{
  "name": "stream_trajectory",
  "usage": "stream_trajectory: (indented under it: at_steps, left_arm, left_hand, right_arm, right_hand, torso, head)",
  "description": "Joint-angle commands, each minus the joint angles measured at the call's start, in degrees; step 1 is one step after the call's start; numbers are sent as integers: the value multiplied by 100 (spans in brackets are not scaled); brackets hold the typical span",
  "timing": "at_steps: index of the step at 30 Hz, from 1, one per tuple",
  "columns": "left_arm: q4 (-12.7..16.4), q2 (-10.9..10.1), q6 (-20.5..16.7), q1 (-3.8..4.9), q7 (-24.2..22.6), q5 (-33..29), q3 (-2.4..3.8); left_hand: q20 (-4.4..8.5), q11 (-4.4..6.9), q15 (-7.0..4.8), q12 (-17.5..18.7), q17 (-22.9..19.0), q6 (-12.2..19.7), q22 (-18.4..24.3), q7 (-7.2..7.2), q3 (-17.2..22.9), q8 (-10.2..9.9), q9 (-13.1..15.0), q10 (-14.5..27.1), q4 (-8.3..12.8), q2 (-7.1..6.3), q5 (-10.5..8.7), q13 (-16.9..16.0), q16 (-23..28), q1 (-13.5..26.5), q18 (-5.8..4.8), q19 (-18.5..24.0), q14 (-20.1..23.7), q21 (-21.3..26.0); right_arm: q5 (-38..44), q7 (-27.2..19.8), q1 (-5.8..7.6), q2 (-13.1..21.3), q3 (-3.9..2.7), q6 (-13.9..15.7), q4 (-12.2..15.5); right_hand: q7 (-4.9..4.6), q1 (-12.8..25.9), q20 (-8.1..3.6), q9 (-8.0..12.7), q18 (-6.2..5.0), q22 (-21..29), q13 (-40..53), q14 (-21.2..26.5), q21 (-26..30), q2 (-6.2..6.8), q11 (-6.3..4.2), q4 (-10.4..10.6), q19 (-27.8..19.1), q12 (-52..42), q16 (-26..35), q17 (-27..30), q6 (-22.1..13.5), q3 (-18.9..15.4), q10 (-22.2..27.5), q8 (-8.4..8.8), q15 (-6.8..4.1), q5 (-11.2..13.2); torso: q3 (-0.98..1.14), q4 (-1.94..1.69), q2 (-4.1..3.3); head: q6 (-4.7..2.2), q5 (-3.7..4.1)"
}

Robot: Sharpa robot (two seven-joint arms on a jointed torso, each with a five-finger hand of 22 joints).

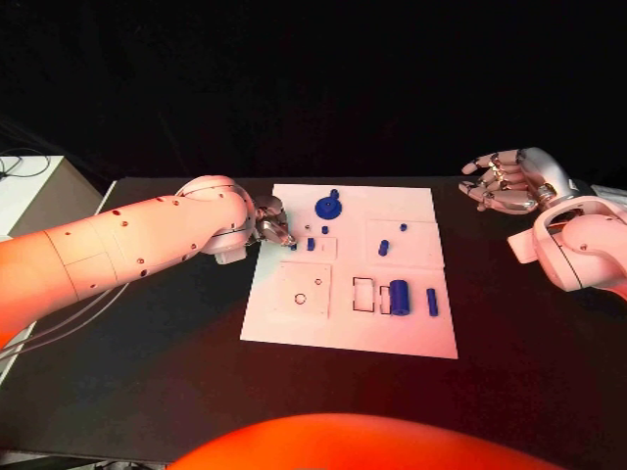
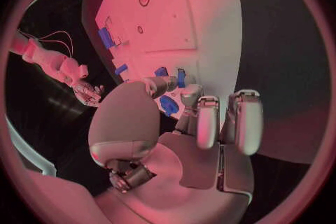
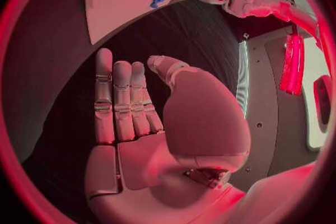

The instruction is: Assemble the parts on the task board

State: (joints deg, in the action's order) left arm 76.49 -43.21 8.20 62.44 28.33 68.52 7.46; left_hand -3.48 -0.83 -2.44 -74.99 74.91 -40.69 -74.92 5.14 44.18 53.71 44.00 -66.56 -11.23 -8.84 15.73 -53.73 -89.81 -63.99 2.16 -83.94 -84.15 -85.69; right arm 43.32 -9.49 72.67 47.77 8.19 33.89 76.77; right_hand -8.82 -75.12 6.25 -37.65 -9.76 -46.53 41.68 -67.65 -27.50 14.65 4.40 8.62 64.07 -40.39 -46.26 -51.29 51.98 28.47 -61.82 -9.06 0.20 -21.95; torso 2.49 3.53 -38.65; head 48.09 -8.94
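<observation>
**Task board and loose blue parts: condition at this moment**

Item 1: task board, a white plate lying flat in the middle of the black table. It carries outlined recesses and two small holes near its front left area.

Item 2: blue parts. A round disc-shaped part with a small tab lies at the far edge of the board. A thick cylinder and a thin bar lie side by side toward the front right. Small pegs are scattered across the middle (some too small to make out in shape).

Item 3: left hand, at the board's far left edge, just beside the disc. In the left wrist view its fingertips are close around small blue pieces; whether anything is actually pinched cannot be told.

Item 4: right hand, well off the board to the far right, fingers straight and together, palm bare, holding nothing.

Handling notes (judgement): the parts look like rigid, light plastic, smooth enough to slip or roll, the cylinder especially. The pegs would best be pinched across their sides between thumb and a fingertip; the disc would be better taken by its rim or tab.
</observation>
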Motion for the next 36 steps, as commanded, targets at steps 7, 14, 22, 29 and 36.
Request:
stream_trajectory:
  at_steps: [7,14,22,29,36]
  left_arm:
    - [13,16,41,-11,-14,27,-7]
    - [24,22,52,-11,-15,24,-9]
    - [34,12,50,-11,-14,22,-11]
    - [43,11,51,-11,-14,21,-11]
    - [62,-1,54,-11,-14,21,-12]
  left_hand:
    - [12,8,-24,-9,1509,-21,-741,-10,1063,16,5,-42,1022,27,35,-1,-19,10,-20,-96,-585,-12]
    - [12,11,-27,-9,1509,-28,-742,-13,1082,15,4,-51,1031,22,33,-3,-19,25,-21,-97,-585,-13]
    - [12,11,-27,-9,1509,-28,-742,-13,1082,15,4,-51,1031,22,33,-3,-19,25,-21,-97,-585,-13]
    - [12,11,-27,-9,1509,-28,-742,-13,1082,15,4,-51,1031,22,33,-3,-19,25,-21,-97,-585,-13]
    - [13,13,-29,-11,1509,-33,-750,-15,1093,15,4,-61,1037,20,32,-11,-19,34,-23,-102,-585,-17]
  right_arm:
    - [14,-53,-4,-12,-1,-109,-7]
    - [14,-48,-5,-13,-1,-109,-12]
    - [14,-41,-5,-5,-1,-127,-10]
    - [14,-29,-5,-8,-1,-166,-13]
    - [14,-26,-5,-7,-1,-174,-16]
  right_hand:
    - [-22,8,10,-5,-69,5,-4,34,35,0,-33,-6,49,30,28,5,5,29,-3,18,11,-21]
    - [-22,8,10,-5,-69,5,-4,34,35,0,-33,-6,49,30,28,5,5,29,-3,18,11,-21]
    - [-21,12,10,-9,-69,16,-18,32,48,0,-34,-6,54,32,34,14,7,27,-7,17,11,-20]
    - [-21,14,10,-10,-69,19,-21,32,51,2,-33,-6,55,34,36,16,6,25,-7,17,11,-20]
    - [-21,14,10,-10,-69,19,-21,32,51,2,-33,-6,55,34,36,16,6,25,-7,17,11,-20]
  torso:
    - [3,6,0]
    - [3,-12,-4]
    - [3,9,2]
    - [-3,2,1]
    - [-3,-3,-3]
  head:
    - [9,-11]
    - [17,-8]
    - [35,-25]
    - [40,-14]
    - [41,-16]
